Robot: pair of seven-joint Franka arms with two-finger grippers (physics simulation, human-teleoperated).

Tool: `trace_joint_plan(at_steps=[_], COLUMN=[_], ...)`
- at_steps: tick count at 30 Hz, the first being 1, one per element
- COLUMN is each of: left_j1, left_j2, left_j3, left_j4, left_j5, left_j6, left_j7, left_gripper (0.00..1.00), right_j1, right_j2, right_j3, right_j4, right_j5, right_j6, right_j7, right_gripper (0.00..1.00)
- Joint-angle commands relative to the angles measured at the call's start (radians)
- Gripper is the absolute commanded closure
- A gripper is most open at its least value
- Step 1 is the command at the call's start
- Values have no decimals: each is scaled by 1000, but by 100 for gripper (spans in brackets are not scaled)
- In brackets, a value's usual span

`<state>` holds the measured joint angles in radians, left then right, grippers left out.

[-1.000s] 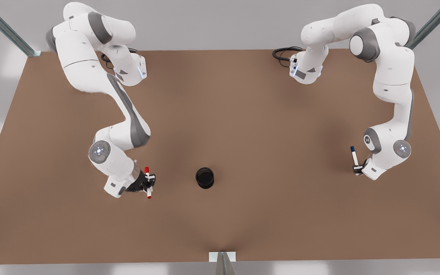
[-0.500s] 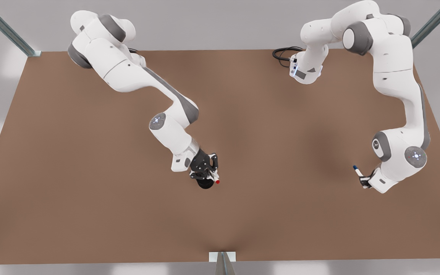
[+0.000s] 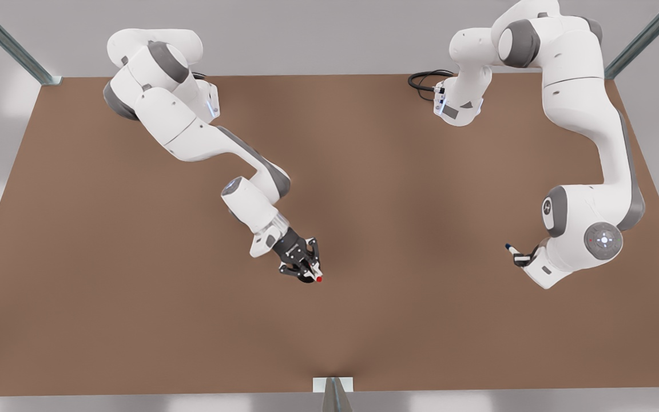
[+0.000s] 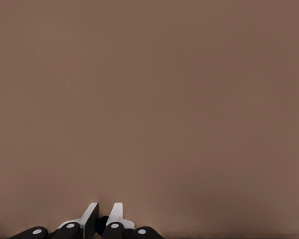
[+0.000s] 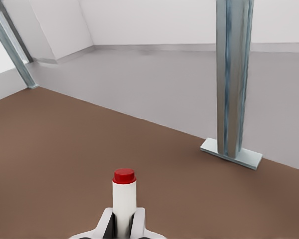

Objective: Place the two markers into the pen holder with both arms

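1. The right end effector point(image 3: 305, 269) is closed on the red marker point(image 5: 123, 195) and sits over the middle of the counter point(image 3: 135, 320), directly above the pen holder point(image 3: 306, 278).
2. The left end effector point(image 3: 519, 257) is at the front view's right and is closed on the blue marker point(image 3: 511, 249), well apart from the holder.
3. In the front view the right end effector covers almost all of the holder; only a dark edge of it can be seen below the fingers.
4. From the blue marker only the dark tip and a short piece of the white barrel stick out. In the left wrist view it is a dark spot between the white fingertips point(image 4: 91, 219).
5. The red marker has a white barrel and a red cap, and it points away from the wrist camera.
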<state>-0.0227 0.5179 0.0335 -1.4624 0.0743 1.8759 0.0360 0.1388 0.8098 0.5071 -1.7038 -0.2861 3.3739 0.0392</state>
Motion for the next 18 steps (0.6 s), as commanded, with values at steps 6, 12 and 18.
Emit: trace_joint_plan(at_steps=[6, 12, 18], left_j1=[-2, -181, -434], left_j2=[-1, -82, -59], left_j3=[0, -26, -29], left_j4=[1, 23, 123], left_j5=[-11, -145, -229], left_j6=[-60, -113, -77], left_j7=[-148, -381, -820], left_gripper=[79, 79, 79], right_j1=[-31, -266, 5], right_j2=[-9, -334, -544], right_j3=[7, 136, -446], right_j4=[-99, 265, 265], right_j5=[-62, -58, 217], right_j6=[145, -1151, -1775], right_j7=[14, -18, 19], right_gripper=[0, 0, 4])
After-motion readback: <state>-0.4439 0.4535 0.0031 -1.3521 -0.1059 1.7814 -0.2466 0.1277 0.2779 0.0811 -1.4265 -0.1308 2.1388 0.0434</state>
